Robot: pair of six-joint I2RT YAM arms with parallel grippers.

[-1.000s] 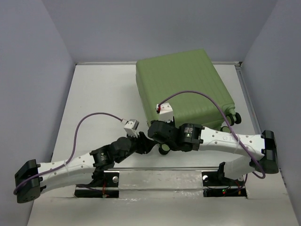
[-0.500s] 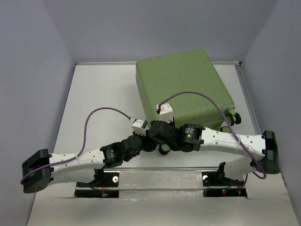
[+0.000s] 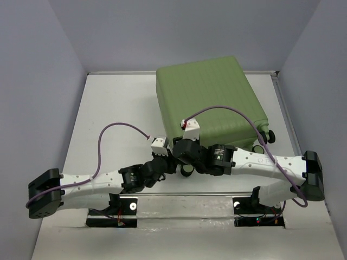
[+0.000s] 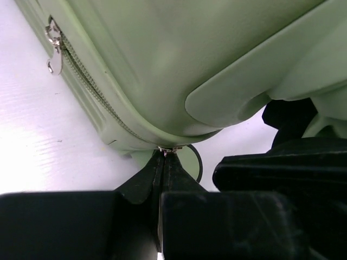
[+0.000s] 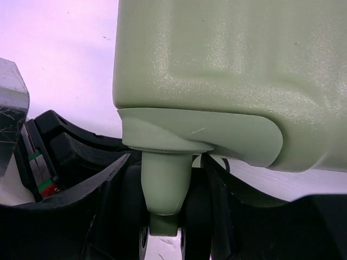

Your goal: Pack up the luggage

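The luggage (image 3: 209,95) is a large light-green ribbed suitcase lying closed on the table. Both grippers meet at its near left corner. My left gripper (image 3: 172,161) is shut, and in the left wrist view its fingertips (image 4: 168,154) pinch a small metal zipper pull (image 4: 169,148) on the rounded corner of the shell (image 4: 179,59). My right gripper (image 3: 186,164) holds the green stem of the corner's black wheel (image 3: 188,170). In the right wrist view its jaws (image 5: 162,168) close around the green caster stem (image 5: 165,179).
A second zipper pull (image 4: 53,54) hangs further along the zip on the suitcase's side. Another black wheel (image 3: 269,135) sits at the suitcase's near right corner. Grey walls enclose the white table (image 3: 114,108) on three sides. Purple cables arc over both arms.
My left arm has reached right and forward, bringing its gripper in to the suitcase's near left corner beside the right gripper. The right arm has barely moved.
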